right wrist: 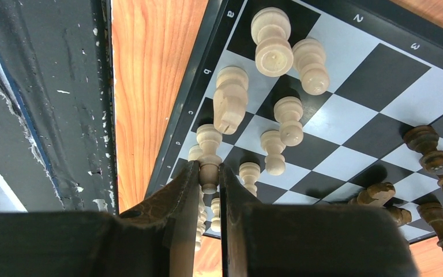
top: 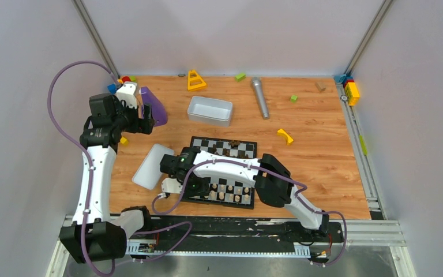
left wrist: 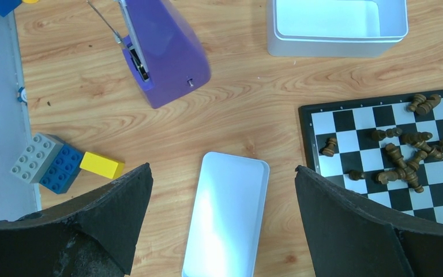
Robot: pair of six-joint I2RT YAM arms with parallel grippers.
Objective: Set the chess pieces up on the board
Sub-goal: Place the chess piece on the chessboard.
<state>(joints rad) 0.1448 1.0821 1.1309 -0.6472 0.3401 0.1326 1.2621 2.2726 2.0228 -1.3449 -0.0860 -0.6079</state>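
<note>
Right gripper (right wrist: 209, 170) fills its wrist cam, fingers nearly together, pinching a pale piece (right wrist: 209, 138) by the lettered edge of the board (right wrist: 380, 75). From the top cam you can't see that, the arm covers it. Left gripper (left wrist: 222, 172) hangs wide open, holding nothing, beside the purple object. Dark pieces (left wrist: 406, 167) lie toppled on the board.

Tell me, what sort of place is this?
Probably a robotics lab test cell: a left arm and right arm mounted at a wooden table, plain white walls boxing it in, and a chessboard and toy blocks laid out for practice.
</note>
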